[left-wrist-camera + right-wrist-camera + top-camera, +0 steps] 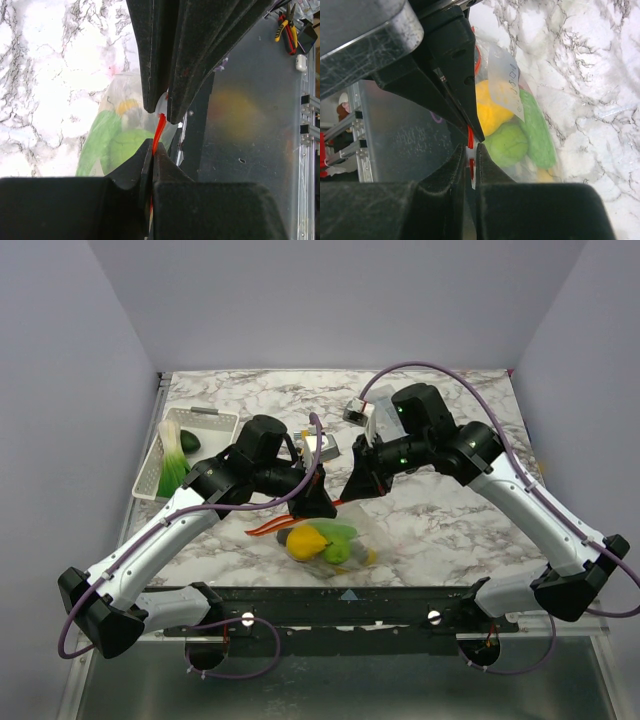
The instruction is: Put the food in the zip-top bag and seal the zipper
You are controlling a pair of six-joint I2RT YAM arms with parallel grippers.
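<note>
Top view. Nearest are the left arm (pixel 170 530) and right arm (pixel 530 505), both reaching inward over the marble counter (pixel 450 530). The left gripper (pixel 318 502) and right gripper (pixel 352 492) meet just above the zip-top bag (pixel 345 552), which hangs near the counter's front edge, centre. A yellow toy (pixel 305 542) and a green toy (pixel 340 534) sit inside the bag. The zipper (pixel 268 528) trails left from the bag's mouth. A white basket (pixel 215 418) holding green items stands at far left, well apart.

Left wrist view. The left jaws are clenched on the orange-red zipper, no gap showing. Directly beyond them the right jaws pinch the same strip at the bag's clear edge. Green food shows blurred through the plastic behind.

Right wrist view. The right jaws are closed on the zipper, with the red strip visible in the thin slit between them. The left gripper's fingers stand just beside. The yellow and green toys hang inside the bag, above the counter.
</note>
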